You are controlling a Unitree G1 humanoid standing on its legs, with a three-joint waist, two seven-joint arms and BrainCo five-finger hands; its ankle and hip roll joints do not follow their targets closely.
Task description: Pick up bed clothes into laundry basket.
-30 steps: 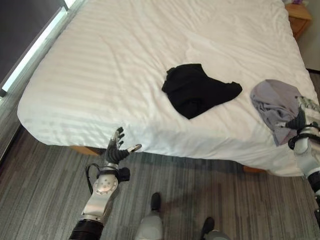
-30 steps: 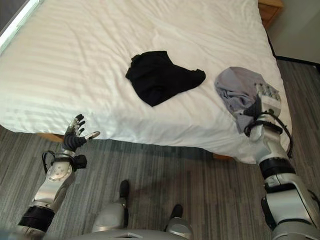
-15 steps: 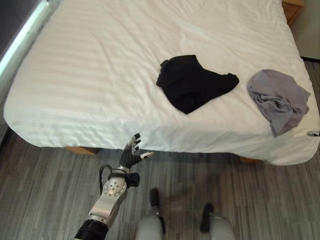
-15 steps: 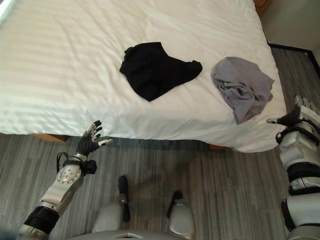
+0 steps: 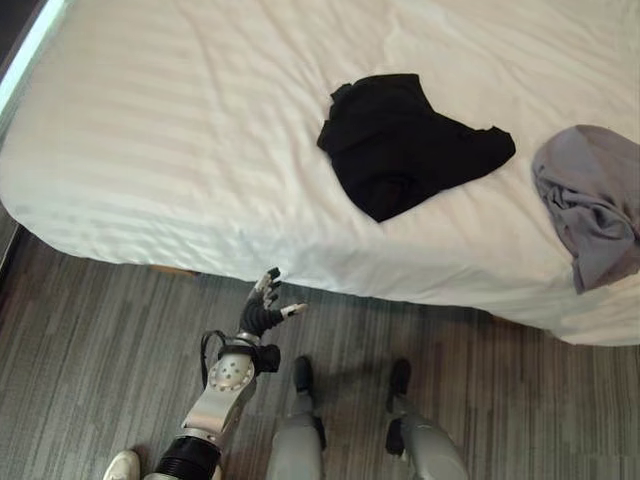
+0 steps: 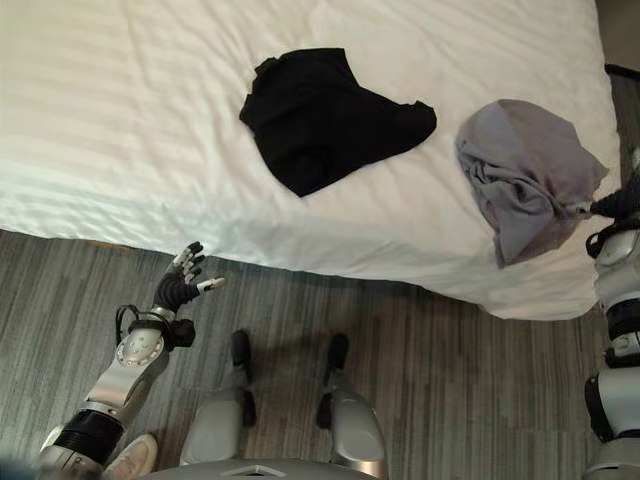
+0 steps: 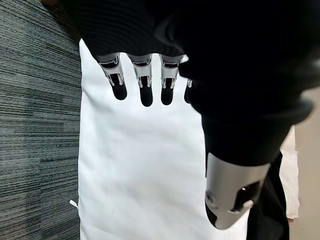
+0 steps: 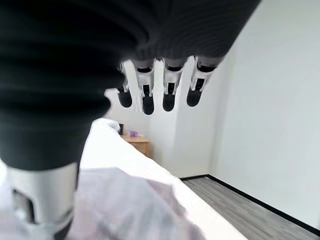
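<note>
Standing at the near edge of the bed with both hands empty

Standing on the grey striped floor, I look down at the big white bed in front of me. Nearest to me, low on the left, a pale shoe of a person shows at the edge of the floor.

My left hand is up over the floor, just in front of the near edge of the bed. Its fingers are straight and spread wide, with the thumb held apart. It holds nothing and touches nothing.

My right hand is at the far right, by the near right corner of the bed. Its fingers are straight and loose too, and it holds nothing. It is just beside the grey clothes, but I cannot tell if it touches them.

The grey clothes lie crumpled on the right side of the bed, with one part hanging down toward the near edge. The black clothes lie flat and a bit bunched near the middle of the bed, left of the grey ones and well apart from my left hand. The two piles do not touch.
</note>
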